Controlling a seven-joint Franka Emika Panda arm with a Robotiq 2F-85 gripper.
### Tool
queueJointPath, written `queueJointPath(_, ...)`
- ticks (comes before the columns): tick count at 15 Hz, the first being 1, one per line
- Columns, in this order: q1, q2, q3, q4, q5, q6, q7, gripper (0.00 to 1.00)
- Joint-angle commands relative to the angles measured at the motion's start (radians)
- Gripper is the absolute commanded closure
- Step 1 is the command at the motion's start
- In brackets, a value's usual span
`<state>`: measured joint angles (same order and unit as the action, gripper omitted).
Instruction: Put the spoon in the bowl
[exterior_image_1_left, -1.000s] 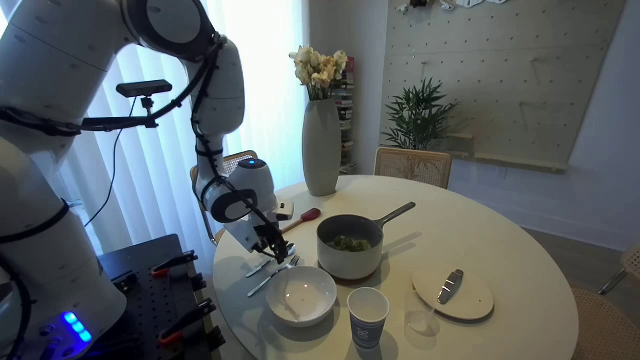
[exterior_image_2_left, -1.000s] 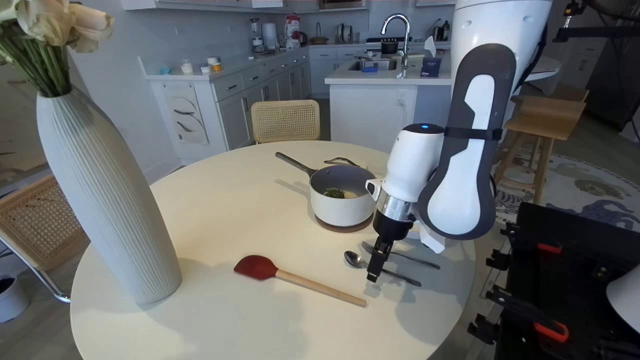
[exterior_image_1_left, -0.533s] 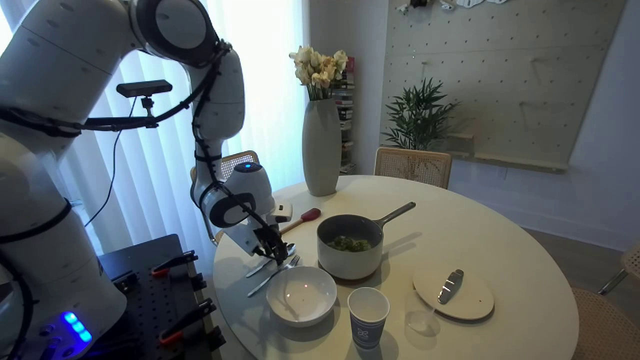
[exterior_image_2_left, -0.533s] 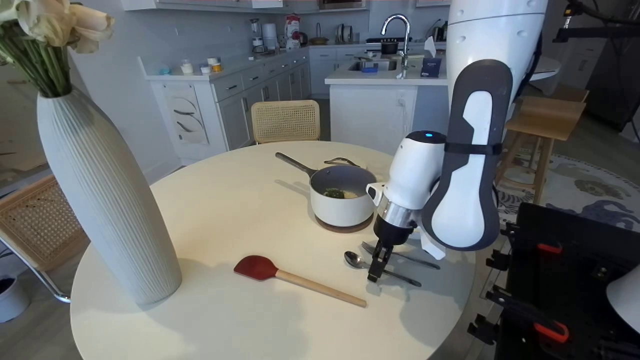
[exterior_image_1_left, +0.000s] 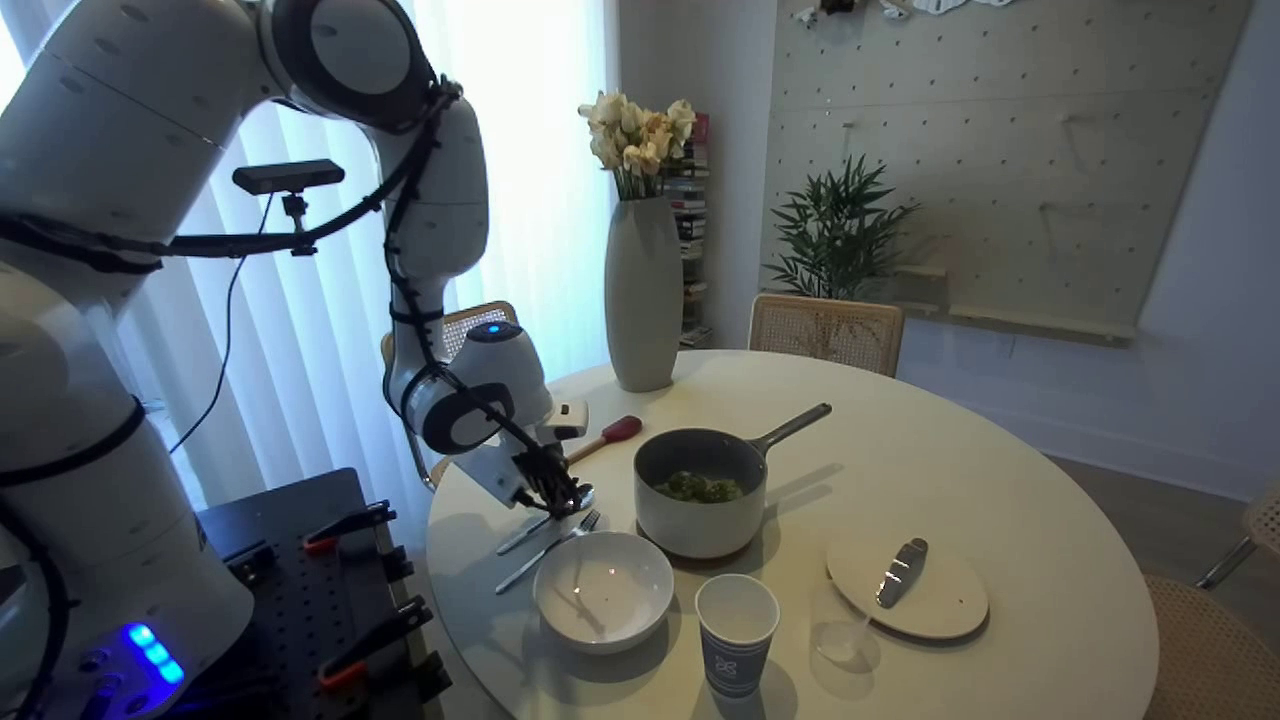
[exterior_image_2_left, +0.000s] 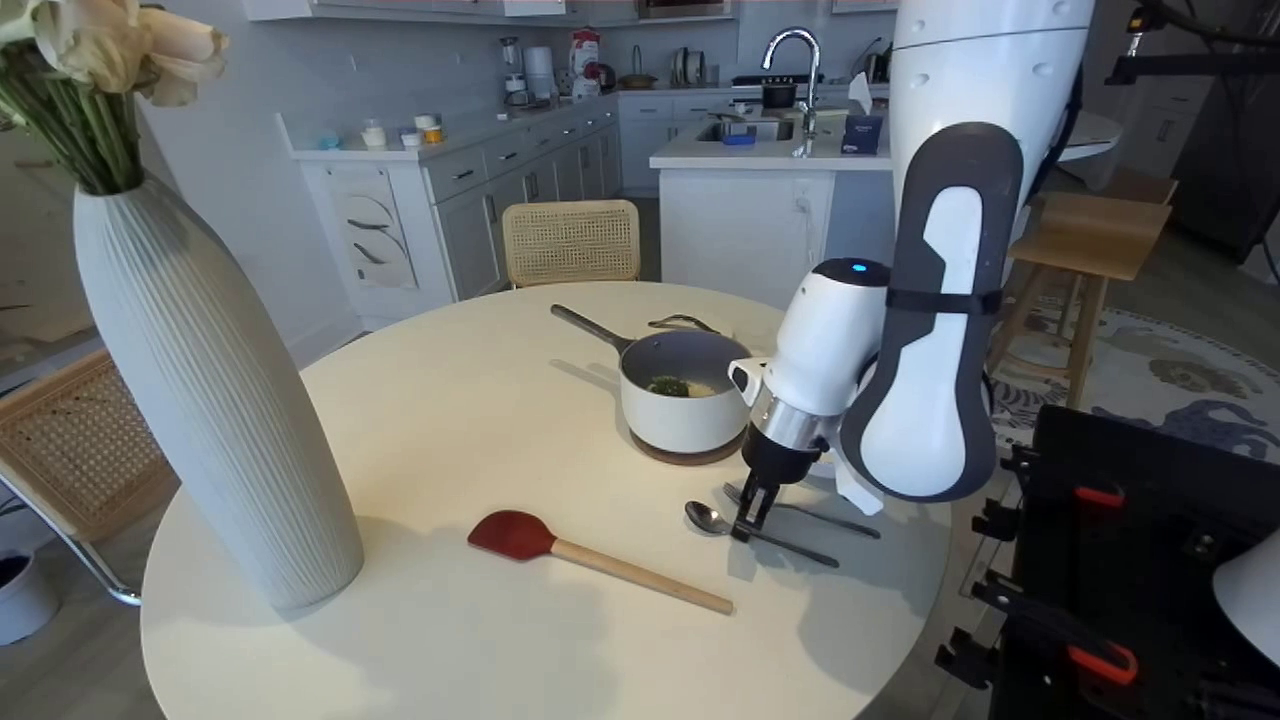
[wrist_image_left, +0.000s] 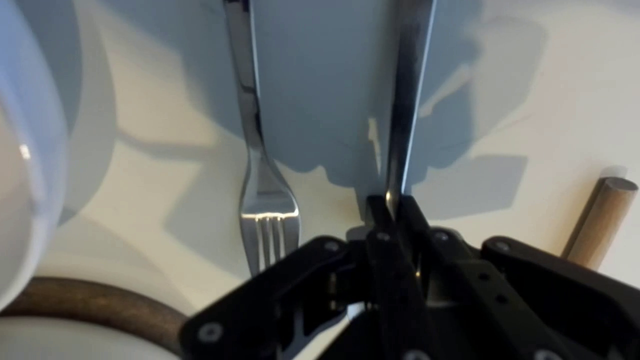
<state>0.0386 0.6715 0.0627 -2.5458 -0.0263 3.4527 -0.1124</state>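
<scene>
The slim silver spoon (exterior_image_2_left: 706, 517) lies beside the fork, left of the gripper's fingers in an exterior view (exterior_image_2_left: 790, 546). My gripper (wrist_image_left: 394, 212) is shut on the spoon's handle (wrist_image_left: 406, 105) near the head end; the head is hidden behind the fingers in the wrist view. Whether the spoon still touches the table I cannot tell. The shallow white bowl (exterior_image_1_left: 600, 642) stands on the table, with the fork between it and my gripper (exterior_image_1_left: 566, 508). Part of the bowl (wrist_image_left: 47, 150) shows at the left of the wrist view.
A fork (wrist_image_left: 270, 210) lies parallel to the spoon. The grey-handled pot (exterior_image_1_left: 695, 525) stands on a brown trivet close to bowl and gripper. A red spatula (exterior_image_2_left: 512, 535) lies nearby. A paper cup (exterior_image_1_left: 737, 650), a plate (exterior_image_1_left: 945, 610) with a knife and a tall vase (exterior_image_1_left: 643, 300) share the table.
The gripper's fingers have come together from open onto the spoon's handle. The fingertips are still at about the same height, and the spoon has shifted a little. Bowl and fork have stayed put.
</scene>
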Motion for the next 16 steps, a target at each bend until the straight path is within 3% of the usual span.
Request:
queueJointPath(1,0.031,-0.002,-0.016,0.016,-0.006,-0.002,0.019,0.98)
queueJointPath(7,0.009,-0.029,-0.003,0.01,-0.018,-0.03,0.024,0.98)
queueJointPath(12,-0.044,-0.132,0.027,0.036,-0.029,-0.229,0.024,0.98)
queueJointPath(16,-0.101,-0.215,0.065,0.098,-0.001,-0.466,0.009,0.98)
